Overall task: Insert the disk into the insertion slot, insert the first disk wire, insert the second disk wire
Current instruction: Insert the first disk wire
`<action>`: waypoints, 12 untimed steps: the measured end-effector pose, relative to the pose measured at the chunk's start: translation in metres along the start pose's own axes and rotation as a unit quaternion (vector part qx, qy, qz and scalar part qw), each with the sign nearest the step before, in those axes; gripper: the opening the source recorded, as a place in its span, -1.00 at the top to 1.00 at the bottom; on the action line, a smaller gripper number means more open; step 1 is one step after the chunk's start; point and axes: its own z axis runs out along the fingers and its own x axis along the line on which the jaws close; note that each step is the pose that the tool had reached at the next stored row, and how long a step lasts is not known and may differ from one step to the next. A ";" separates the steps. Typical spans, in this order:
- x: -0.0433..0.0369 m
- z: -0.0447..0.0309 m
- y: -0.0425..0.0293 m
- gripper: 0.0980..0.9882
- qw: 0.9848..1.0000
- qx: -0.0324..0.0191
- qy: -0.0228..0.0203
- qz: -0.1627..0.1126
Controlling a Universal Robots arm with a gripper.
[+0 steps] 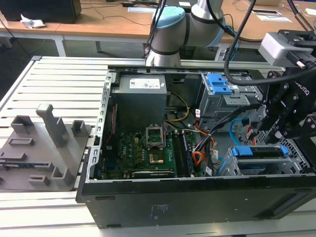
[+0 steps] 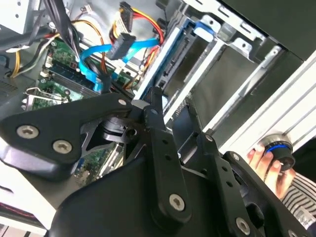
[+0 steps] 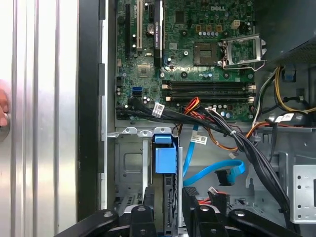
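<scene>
Sitting right over the end of the disk (image 3: 165, 159), the pincer (image 3: 170, 213) is at the grey metal slot (image 3: 129, 165) in a corner of the computer case (image 1: 197, 197).

The disk stands on its thin edge in the slot, right under the pincer. Its long side runs away from the pincer toward the green board (image 3: 197, 44). I cannot tell if the pincer is squeezing the disk or is loose. The light blue wire (image 3: 210, 173) loops just beside the disk, and the thin red wire (image 3: 203, 201) lies near it. I think the blue plug (image 3: 224, 177) and the red plug (image 3: 217, 194) are not pushed in. The pincer covers the near end of the disk, so how deep it sits is hidden. In the second wrist view a person's hand (image 2: 264, 160) holds a knob (image 2: 279, 149) outside the case, partly cut off.
</scene>
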 end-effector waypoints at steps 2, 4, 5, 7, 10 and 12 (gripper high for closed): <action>-0.0074 0.0000 0.0000 0.41 1.000 0.000 0.000 0.000; -0.0148 -0.0002 0.0000 0.41 1.000 0.000 0.000 0.000; -0.0171 -0.0001 0.0000 0.41 1.000 0.000 0.000 0.000; -0.0260 -0.0003 0.0000 0.41 1.000 0.000 0.000 0.000; -0.0432 -0.0004 -0.0001 0.41 1.000 0.000 0.000 -0.001; -0.0509 0.0001 -0.0020 0.41 1.000 0.000 0.000 -0.001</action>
